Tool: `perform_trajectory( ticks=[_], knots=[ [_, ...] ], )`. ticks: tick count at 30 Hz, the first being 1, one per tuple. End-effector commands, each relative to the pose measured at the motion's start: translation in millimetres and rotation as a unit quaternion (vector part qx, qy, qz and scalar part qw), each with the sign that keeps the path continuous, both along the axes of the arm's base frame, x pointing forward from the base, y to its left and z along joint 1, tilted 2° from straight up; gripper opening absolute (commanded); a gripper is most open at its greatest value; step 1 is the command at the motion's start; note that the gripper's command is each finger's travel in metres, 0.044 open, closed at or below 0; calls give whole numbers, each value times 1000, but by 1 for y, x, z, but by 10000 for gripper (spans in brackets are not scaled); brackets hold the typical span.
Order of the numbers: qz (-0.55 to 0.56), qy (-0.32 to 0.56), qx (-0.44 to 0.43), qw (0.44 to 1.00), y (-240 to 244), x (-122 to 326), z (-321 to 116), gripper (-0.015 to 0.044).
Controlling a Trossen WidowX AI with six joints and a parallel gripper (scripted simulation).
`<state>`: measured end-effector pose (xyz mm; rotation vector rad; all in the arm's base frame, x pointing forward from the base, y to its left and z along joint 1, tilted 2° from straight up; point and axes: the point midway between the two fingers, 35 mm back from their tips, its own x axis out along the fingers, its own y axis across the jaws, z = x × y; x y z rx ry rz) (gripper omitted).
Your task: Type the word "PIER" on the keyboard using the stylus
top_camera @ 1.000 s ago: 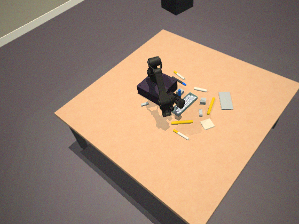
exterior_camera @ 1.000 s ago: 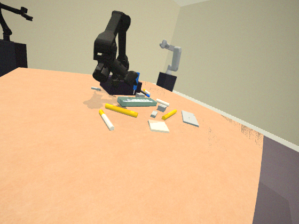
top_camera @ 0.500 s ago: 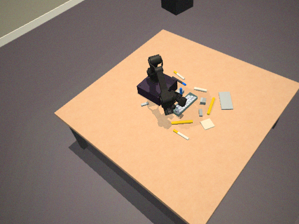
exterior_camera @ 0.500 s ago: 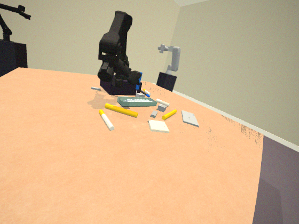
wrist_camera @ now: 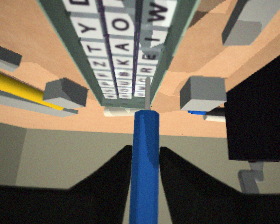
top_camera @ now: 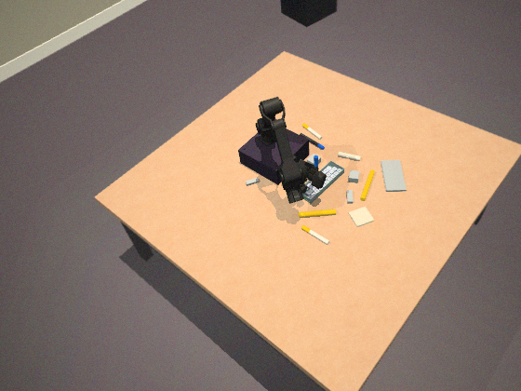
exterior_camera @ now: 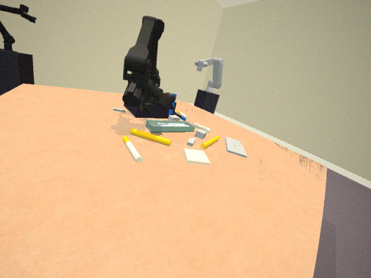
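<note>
The keyboard lies on the desk with a dark green rim and white lettered keys. My gripper is shut on the blue stylus, which has a thin grey tip. The wrist view shows the tip over the key column with W, I, E and R, near the R. Whether it touches a key I cannot tell. The arm hides part of the keyboard in the top view.
Grey blocks stand near the keyboard. Yellow sticks, a white-and-yellow marker, a cream pad and a flat grey slab lie around. A blue-ended dark pen lies by the arm's dark base.
</note>
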<state>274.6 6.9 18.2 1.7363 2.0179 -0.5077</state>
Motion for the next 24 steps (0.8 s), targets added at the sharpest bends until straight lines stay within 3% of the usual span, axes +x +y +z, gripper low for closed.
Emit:
perform_trajectory(
  ticks=[1,2,5,24],
  knots=[
    [-3,4,2,1000,1,-1,-2,0],
    [-3,4,2,1000,1,-1,-2,0],
    [-3,4,2,1000,2,0,-4,79],
    [-3,4,2,1000,2,0,-12,81]
  ],
)
